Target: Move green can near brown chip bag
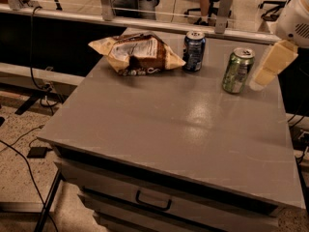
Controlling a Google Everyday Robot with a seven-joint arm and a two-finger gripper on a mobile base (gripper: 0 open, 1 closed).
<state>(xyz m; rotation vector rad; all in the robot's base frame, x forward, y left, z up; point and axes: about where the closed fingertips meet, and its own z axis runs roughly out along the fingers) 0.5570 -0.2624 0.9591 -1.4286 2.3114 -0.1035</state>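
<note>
The green can (237,70) stands upright at the back right of the grey table (183,129). The brown chip bag (136,53) lies at the back left, crumpled, with its white label panel facing up. A dark blue can (193,50) stands between them, just right of the bag. My gripper (269,64), cream-coloured under a white arm housing, hangs just right of the green can at about its height. It is not touching the can and holds nothing that I can see.
The table is a cabinet with a drawer and handle (153,202) at the front. A rail with metal posts (105,1) runs behind it. Cables (29,144) lie on the floor to the left.
</note>
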